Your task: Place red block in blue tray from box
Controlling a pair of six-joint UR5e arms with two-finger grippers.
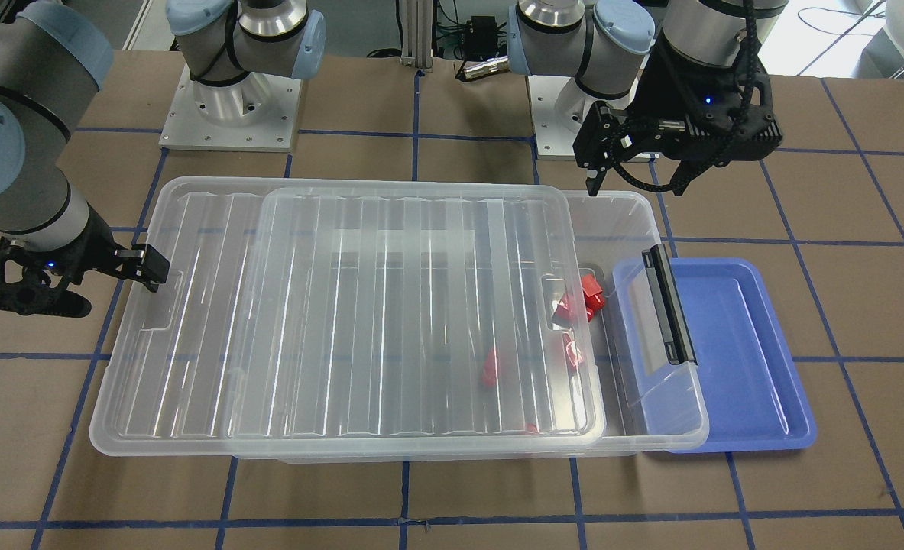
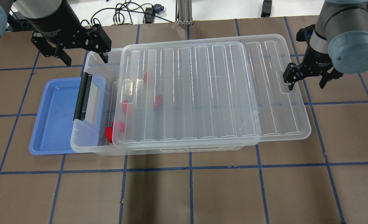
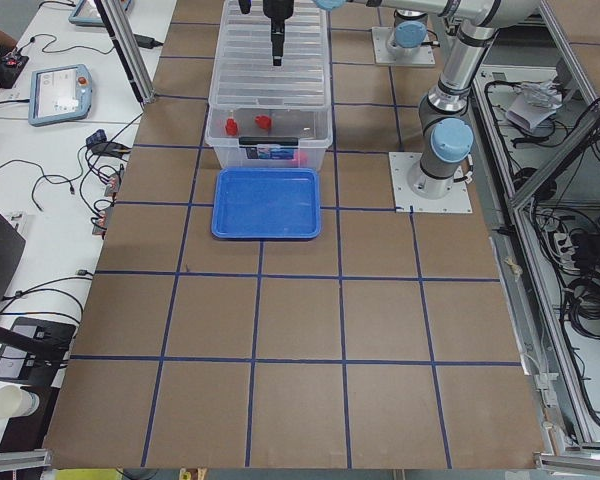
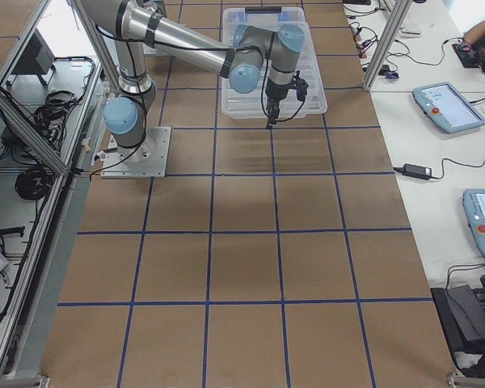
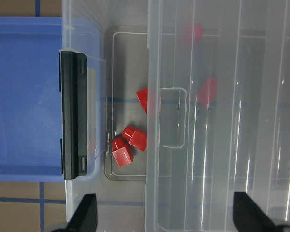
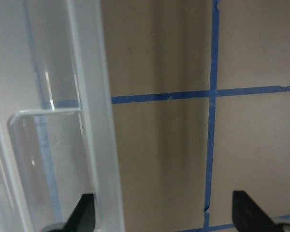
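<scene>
The clear box [image 2: 90,148] lies across the table. Its ribbed lid [image 2: 202,93] is slid toward my right, so the end by the black latch bar [image 2: 82,96] is uncovered. Several red blocks lie inside: three in the uncovered end [image 5: 135,137], others under the lid [image 5: 208,92]. The blue tray [image 2: 53,118] sits empty against the latch end. My left gripper [image 2: 84,59] is open and empty, above the box's far corner at that end. My right gripper [image 2: 306,84] is open and straddles the lid's outer edge [image 6: 94,121].
Brown table with a blue tape grid [image 2: 190,186]. The arm bases [image 1: 230,114] stand at the robot's side. Cables and a tablet [image 3: 65,90] lie on a side bench beyond the table's edge.
</scene>
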